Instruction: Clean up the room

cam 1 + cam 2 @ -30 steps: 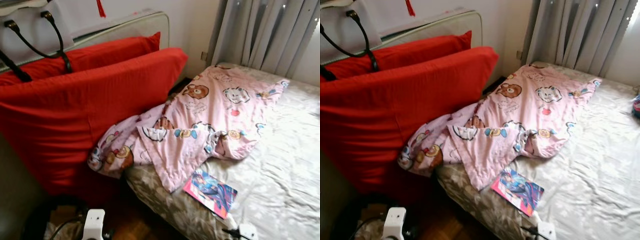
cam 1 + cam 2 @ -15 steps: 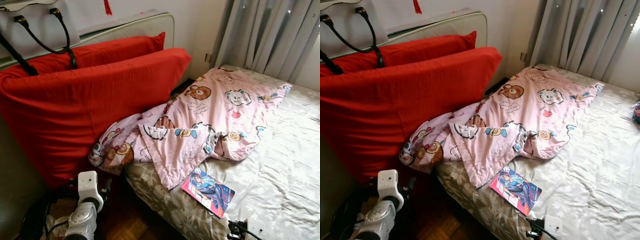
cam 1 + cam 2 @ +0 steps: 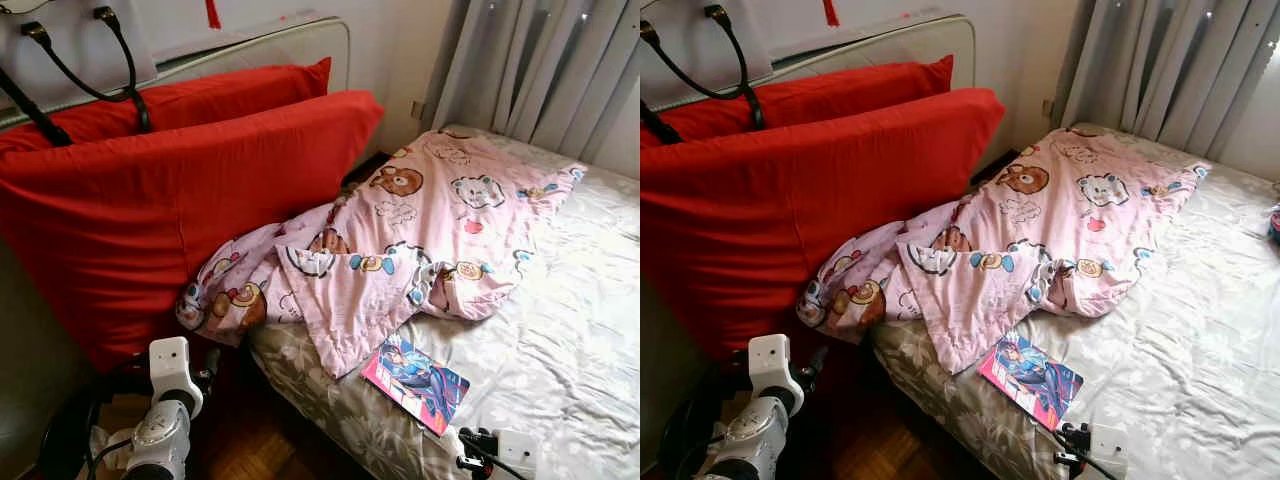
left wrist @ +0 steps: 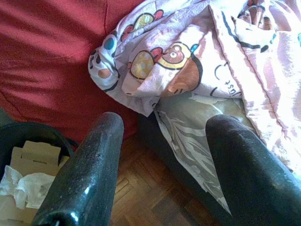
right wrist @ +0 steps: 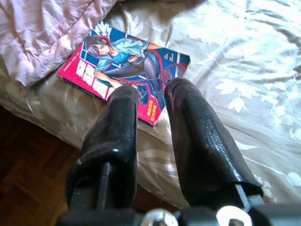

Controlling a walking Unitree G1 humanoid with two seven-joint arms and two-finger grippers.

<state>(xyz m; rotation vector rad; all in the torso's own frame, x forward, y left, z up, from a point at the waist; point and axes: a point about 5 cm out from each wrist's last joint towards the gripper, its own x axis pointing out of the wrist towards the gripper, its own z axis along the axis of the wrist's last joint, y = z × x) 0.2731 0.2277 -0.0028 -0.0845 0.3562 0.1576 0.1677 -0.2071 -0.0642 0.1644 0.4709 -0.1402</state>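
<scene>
My right end effector hovers, fingers narrowly parted and empty, over the book lying at the bed's 6 o'clock edge. My left end effector gapes wide below the pink blanket.

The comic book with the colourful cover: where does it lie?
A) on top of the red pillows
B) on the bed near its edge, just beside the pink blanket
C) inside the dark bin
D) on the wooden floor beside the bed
B: the comic book rests flat on the pale bedspread near the bed's edge, next to the pink blanket.
</scene>
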